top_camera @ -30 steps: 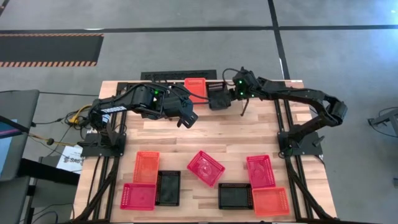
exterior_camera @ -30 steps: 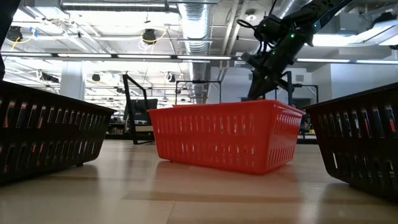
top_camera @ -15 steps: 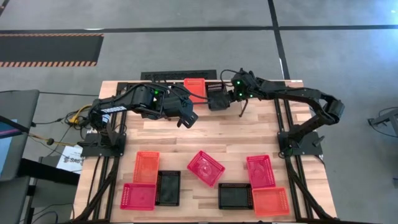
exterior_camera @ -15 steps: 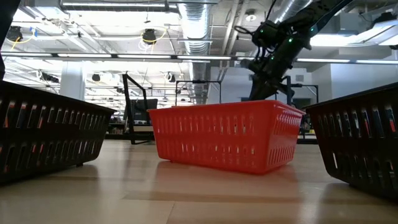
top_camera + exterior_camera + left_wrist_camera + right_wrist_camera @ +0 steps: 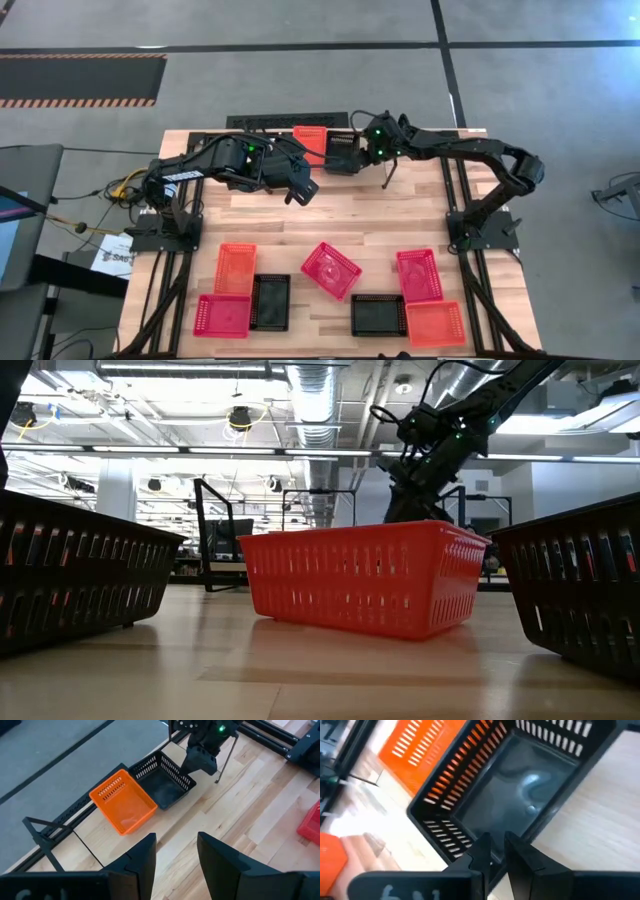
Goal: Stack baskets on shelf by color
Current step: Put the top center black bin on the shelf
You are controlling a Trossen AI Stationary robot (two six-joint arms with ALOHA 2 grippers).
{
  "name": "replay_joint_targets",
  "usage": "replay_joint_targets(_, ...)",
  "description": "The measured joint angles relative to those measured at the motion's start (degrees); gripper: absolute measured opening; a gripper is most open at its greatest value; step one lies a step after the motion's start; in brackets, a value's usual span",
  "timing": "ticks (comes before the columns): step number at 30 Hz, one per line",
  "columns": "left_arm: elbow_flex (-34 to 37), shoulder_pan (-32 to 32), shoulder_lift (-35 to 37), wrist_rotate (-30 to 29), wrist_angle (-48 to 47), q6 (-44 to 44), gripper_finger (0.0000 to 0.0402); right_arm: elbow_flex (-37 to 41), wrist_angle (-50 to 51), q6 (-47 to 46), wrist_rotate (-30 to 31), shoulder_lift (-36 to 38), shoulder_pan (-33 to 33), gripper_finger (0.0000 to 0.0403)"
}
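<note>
My right gripper (image 5: 352,160) is shut on a black basket (image 5: 162,782) at the table's far edge, right beside an orange basket (image 5: 122,802). The orange basket sits with its bottom on the shelf (image 5: 47,827), a light board in a black wire frame. My left gripper (image 5: 175,852) hangs open above the bare tabletop, a little nearer than the shelf and to the left of the black basket, with nothing between its fingers. Several more baskets, pinkish-red (image 5: 330,270), orange (image 5: 235,267) and black (image 5: 270,302), lie on the near half of the table. My right gripper holds the black basket by the rim of its wall (image 5: 470,857) at the end away from the orange basket. One finger (image 5: 482,851) seems to stand inside the basket and the other (image 5: 522,857) outside. The fingers slant down from the table's right. Whether the basket's bottom rests on the shelf, I cannot tell.
The near baskets lie in two loose groups, left (image 5: 222,315) and right (image 5: 418,275), with one pinkish-red basket between them. In the low view a red basket (image 5: 360,590) stands between two black ones (image 5: 70,580) (image 5: 580,590). The table's middle strip is bare wood.
My right gripper has carried the black basket a little toward the table's left and down, closing on the orange basket on the shelf, and its wrist has tipped. It stays shut on the basket.
</note>
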State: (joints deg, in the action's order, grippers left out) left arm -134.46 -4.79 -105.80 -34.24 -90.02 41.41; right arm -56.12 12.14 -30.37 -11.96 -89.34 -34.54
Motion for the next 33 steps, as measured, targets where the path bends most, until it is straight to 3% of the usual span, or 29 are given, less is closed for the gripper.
replay_joint_targets(4,-0.01,0.01,0.00,0.00,0.00,0.02,0.0132,0.02,-2.48,0.70,-5.91,0.04,0.00,0.0077)
replay_joint_targets(20,-0.01,-0.01,0.00,-0.02,0.00,0.00,0.0132,-1.23,-12.59,0.74,-19.88,0.07,4.26,0.0076)
replay_joint_targets(23,-0.01,-0.01,0.00,-0.02,0.00,0.00,0.0132,-3.54,-12.75,5.00,-21.23,0.09,6.17,0.0058)
replay_joint_targets(26,0.00,0.00,0.00,-0.02,0.00,0.00,0.0132,-6.41,-12.27,9.37,-21.28,0.09,7.89,0.0014)
replay_joint_targets(29,-0.01,-0.01,0.00,-0.02,0.00,0.00,0.0132,-11.26,-7.36,13.56,-21.27,0.09,8.71,0.0009)
replay_joint_targets(33,0.01,0.01,0.00,0.73,0.00,0.07,0.0132,-21.28,13.20,24.90,-14.75,0.07,8.58,0.0004)
